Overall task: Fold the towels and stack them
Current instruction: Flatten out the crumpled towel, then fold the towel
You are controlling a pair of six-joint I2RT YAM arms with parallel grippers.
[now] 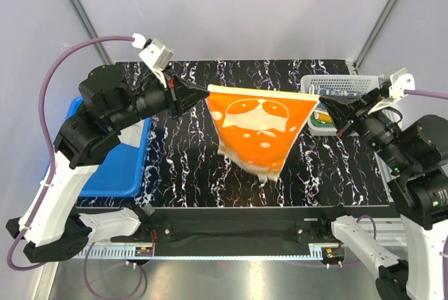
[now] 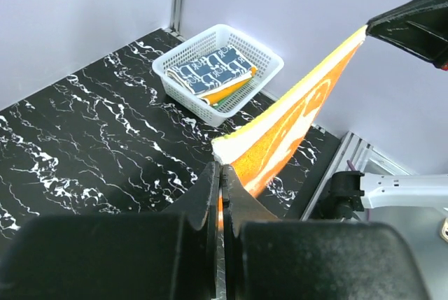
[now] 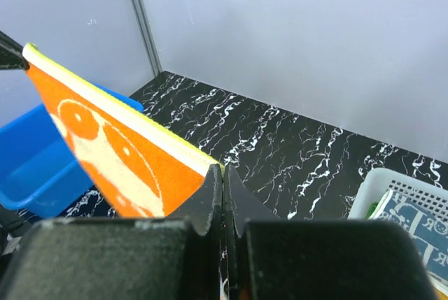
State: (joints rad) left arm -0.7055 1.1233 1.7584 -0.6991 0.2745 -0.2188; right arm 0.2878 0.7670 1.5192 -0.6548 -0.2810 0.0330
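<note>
The near strip of the table (image 1: 182, 174) lies bare. Just beyond it hangs the bottom edge of the orange towel (image 1: 259, 129), and the views do not show whether that edge touches the surface. The towel is in the air over the middle of the table, stretched between the two arms. The left end effector (image 1: 203, 91) is closed on one top corner and the right end effector (image 1: 323, 102) is closed on the other. The pale yellow top hem runs straight between them, while the rest sags to a narrower bottom edge.

That sag suggests a light, soft, limp cloth that will not hold a shape and will crease wherever it lands. It looks neither fragile nor slippery, and the thick hem gives the pinched tips good purchase. The corners seem the right places to hold, since a grip mid-edge would probably let the ends droop and bunch.

Further back, a blue bin (image 1: 119, 167) sits to the left. At the far right a white basket (image 1: 343, 87) holds folded towels (image 2: 210, 70).
</note>
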